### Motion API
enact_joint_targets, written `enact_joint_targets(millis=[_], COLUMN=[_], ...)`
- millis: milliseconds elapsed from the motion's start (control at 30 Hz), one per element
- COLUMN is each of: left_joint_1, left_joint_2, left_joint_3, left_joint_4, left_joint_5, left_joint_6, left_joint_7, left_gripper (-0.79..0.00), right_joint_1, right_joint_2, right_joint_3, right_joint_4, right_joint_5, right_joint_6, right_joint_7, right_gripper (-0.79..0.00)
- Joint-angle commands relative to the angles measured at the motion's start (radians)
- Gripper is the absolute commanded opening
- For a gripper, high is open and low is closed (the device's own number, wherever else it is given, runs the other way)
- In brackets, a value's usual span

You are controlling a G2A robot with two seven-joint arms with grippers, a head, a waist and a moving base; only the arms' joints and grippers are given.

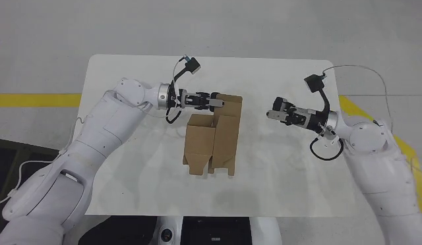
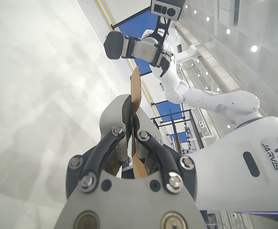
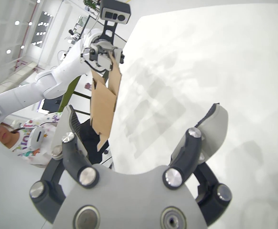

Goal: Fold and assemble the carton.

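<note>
1 carton (image 1: 212, 136), brown — L hand (image 1: 217, 101) pinching

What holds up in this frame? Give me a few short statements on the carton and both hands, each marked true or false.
1. The left hand is shut on an edge of the brown cardboard carton. True.
2. The right hand also grips the carton. False: it is open and apart from the carton, off to one side.
3. The carton is a closed, finished box. False: one end is open and the flaps stick out unfolded.
4. The carton is over a white table. True.
</note>
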Motion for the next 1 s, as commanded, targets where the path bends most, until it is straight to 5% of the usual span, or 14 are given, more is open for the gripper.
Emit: enact_joint_targets(millis=[0,567,667,833,967], left_joint_1=[0.0,-0.007,-0.011,-0.018,-0.021], left_joint_2=[0.004,0.015,0.016,0.017,0.019], left_joint_3=[0.009,0.062,0.067,0.071,0.074], left_joint_4=[-0.003,-0.028,-0.027,-0.025,-0.025], left_joint_5=[-0.004,-0.077,-0.085,-0.103,-0.11], left_joint_6=[-0.005,-0.015,-0.018,-0.023,-0.024], left_joint_7=[0.005,0.015,0.018,0.023,0.025], left_gripper=[-0.785,-0.785,-0.785,-0.785,-0.785], right_joint_1=[0.01,0.08,0.09,0.102,0.109], right_joint_2=[-0.005,-0.046,-0.052,-0.059,-0.063], right_joint_3=[-0.03,-0.188,-0.206,-0.228,-0.239], right_joint_4=[0.002,0.055,0.065,0.078,0.088], right_joint_5=[0.053,0.267,0.274,0.278,0.285], right_joint_6=[0.001,-0.013,-0.014,-0.013,-0.015], right_joint_7=[0.024,0.08,0.09,0.107,0.121], right_gripper=[0.0,-0.105,-0.169,-0.416,-0.459])
